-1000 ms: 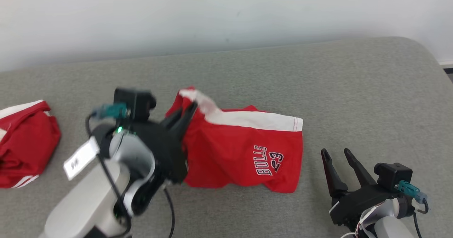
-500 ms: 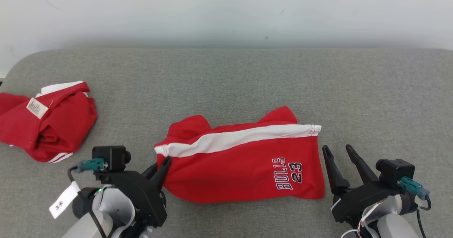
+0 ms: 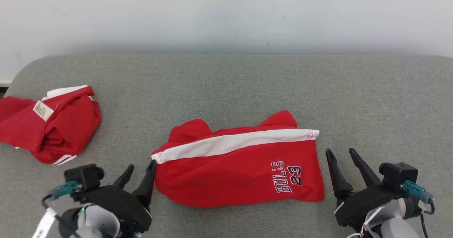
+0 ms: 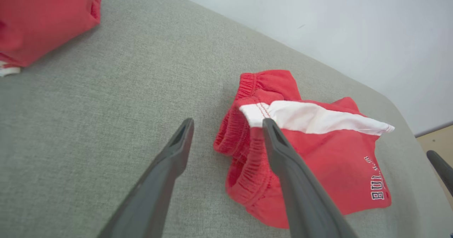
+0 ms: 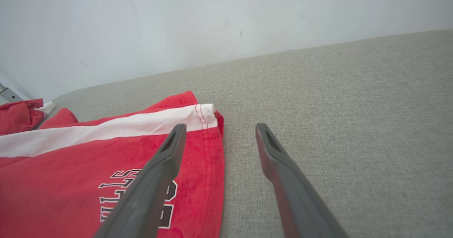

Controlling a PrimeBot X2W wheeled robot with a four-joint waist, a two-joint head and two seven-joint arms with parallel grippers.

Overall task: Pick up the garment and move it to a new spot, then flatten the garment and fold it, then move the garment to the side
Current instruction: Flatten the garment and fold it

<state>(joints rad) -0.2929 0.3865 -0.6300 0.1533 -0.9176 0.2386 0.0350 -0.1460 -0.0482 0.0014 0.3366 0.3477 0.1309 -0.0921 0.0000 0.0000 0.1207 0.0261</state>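
1. Lying near the front middle of the grey surface [image 3: 226, 85], the red shorts [image 3: 230, 174] were folded into a rough oblong. A white stripe [image 3: 233, 142] ran along their far edge, and the "BULLS 23" print [image 3: 286, 176] sat near their right end.
2. At the shorts' gathered waistband end, the left gripper [image 3: 142, 164] had its jaws released and spread wide, grasping nothing. Its inner finger stood right against the corner of the white stripe; whether it touched the cloth could not be told.
3. In the left wrist view, that finger crossed in front of the elastic waistband, while the other finger was over bare grey fabric beside the shorts.
4. Just past the shorts' hemmed right end, the right gripper [image 3: 340, 151] also had its jaws released, both fingers over bare surface and apart from the cloth.
5. Well to the left of the shorts lay a second red garment [image 3: 53, 128], crumpled, with a white label [image 3: 43, 110] showing on top.
6. Beyond the shorts, the surface ended at a pale wall [image 3: 226, 15].
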